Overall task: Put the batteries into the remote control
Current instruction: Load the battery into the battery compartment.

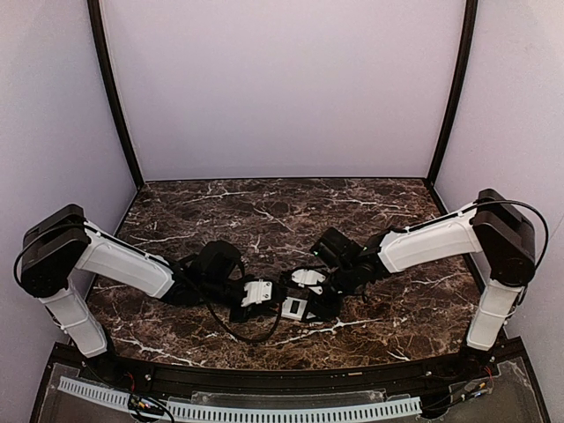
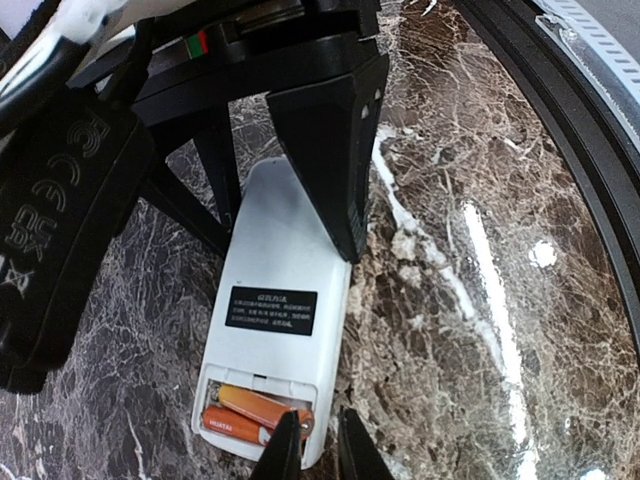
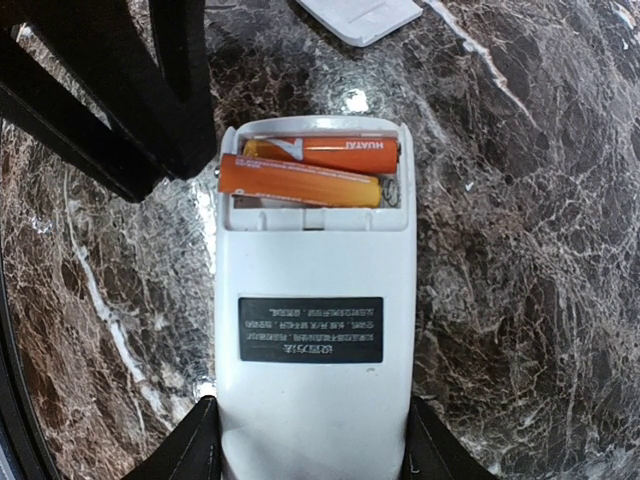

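Marble table, white remote, cover plate

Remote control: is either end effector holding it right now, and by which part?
The right end effector grips the remote control by its long sides, at the end opposite the batteries.

Soft, even light is coming from overhead in the top view, washing the pale walls flat and leaving only faint shadows under the arms on the dark table. In both wrist views white glare is streaking the polished table and the wide lenses are bending the edges, while the remote and batteries are showing sharp and the fingers of the right gripper are sinking into soft, featureless black.
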